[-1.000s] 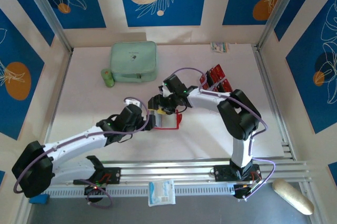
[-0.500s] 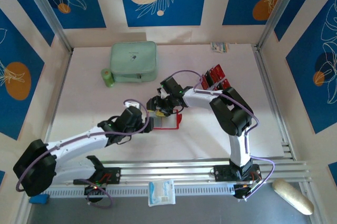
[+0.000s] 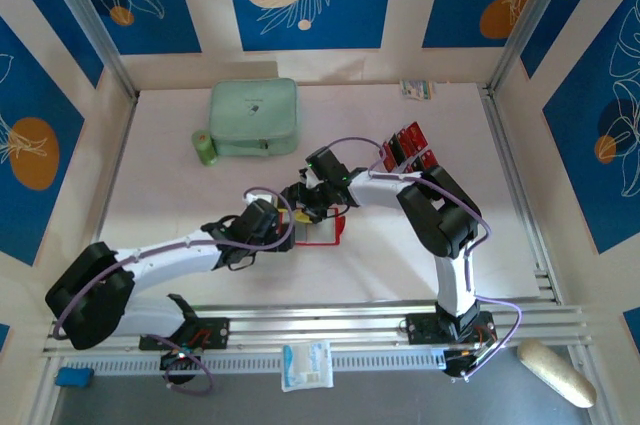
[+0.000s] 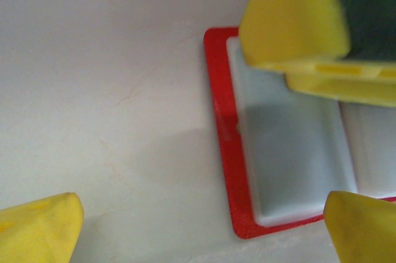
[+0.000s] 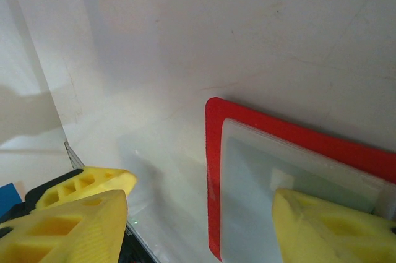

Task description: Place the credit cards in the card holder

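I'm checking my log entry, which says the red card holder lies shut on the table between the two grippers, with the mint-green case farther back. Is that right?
Not quite: the card holder is not shut. It lies open with its clear sleeves facing up, as the left wrist view shows. The rest of the entry stands.

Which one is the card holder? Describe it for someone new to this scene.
On the white table, look nearer and right of the mint-green case, about mid-table. The card holder lies flat and open, red-rimmed with pale sleeves, unlike the standing red cards.
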You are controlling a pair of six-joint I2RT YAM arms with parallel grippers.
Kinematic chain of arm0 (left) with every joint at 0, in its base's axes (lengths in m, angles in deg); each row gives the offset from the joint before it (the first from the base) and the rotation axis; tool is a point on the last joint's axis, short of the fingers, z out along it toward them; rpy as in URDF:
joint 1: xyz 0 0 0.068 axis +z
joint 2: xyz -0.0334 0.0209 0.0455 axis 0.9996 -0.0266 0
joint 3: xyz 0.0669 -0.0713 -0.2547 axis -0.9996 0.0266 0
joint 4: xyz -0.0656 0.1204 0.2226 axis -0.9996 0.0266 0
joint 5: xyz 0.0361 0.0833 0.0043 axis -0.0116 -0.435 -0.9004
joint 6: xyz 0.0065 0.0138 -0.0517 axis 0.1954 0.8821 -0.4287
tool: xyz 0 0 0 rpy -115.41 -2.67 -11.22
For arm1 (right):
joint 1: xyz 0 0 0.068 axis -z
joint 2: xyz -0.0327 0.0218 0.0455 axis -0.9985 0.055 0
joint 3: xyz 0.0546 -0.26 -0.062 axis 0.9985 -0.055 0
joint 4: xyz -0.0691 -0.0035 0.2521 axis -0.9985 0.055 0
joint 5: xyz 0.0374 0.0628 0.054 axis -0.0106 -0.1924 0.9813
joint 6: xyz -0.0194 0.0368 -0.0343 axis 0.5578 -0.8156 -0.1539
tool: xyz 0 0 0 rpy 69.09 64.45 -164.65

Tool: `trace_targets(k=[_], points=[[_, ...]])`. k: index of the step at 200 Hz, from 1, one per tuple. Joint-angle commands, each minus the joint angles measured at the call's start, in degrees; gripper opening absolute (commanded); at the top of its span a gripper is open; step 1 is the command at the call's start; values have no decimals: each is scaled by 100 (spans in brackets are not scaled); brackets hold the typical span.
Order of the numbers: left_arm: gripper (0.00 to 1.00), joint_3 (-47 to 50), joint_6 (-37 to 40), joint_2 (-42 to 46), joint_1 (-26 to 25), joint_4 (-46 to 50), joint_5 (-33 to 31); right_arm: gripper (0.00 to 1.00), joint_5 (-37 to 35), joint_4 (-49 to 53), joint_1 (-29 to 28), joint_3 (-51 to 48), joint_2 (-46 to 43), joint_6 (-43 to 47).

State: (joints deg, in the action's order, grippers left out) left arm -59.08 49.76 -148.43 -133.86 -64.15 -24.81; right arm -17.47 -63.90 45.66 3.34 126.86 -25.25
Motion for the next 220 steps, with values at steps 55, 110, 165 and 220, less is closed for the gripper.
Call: trace_targets(k=[55,110,165,220], points=[[100,-144,142,-580,67,-330,-221,64,296,10,85,-1,-98,-152],[100,-14,72,-480,125,-192,-336,64,137,722,399,174,-831,291],[100,70,-91,-483,163,-249,-394,61,-1216,2842,1049,514,-1854,2040],[100,151,-81,-528,169,-330,-341,58,-3369,4268,1560,902,-2082,3448]])
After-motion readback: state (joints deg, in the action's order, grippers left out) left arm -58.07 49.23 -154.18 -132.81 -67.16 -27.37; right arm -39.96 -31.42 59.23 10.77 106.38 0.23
